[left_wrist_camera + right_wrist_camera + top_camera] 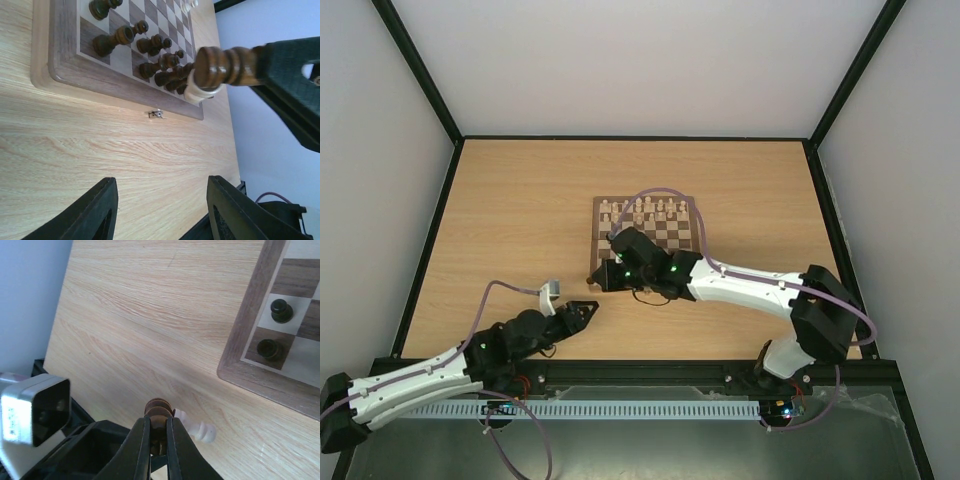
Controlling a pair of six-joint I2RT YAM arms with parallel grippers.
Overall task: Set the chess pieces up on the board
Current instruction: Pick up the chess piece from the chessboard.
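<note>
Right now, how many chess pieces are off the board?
2: a dark brown piece pinched in the right fingers, and a pale piece held up off the table beside it. Others may be hidden.

Pretty clearly a robotics lab test cell, not somebody's home. The wooden table (520, 220) sat boxed in by plain white walls (620, 60), with black frame posts (420, 70) at the corners. Two white-and-black robot arms, the left arm (420, 375) and the right arm (750, 285), were bolted along the near edge. Purple cables (515, 286) looped off them, and a slotted white cable duct (640, 409) ran across the front. One wrist carried a small camera box (35, 410). A chessboard (596, 225) sat mid-table.
</note>
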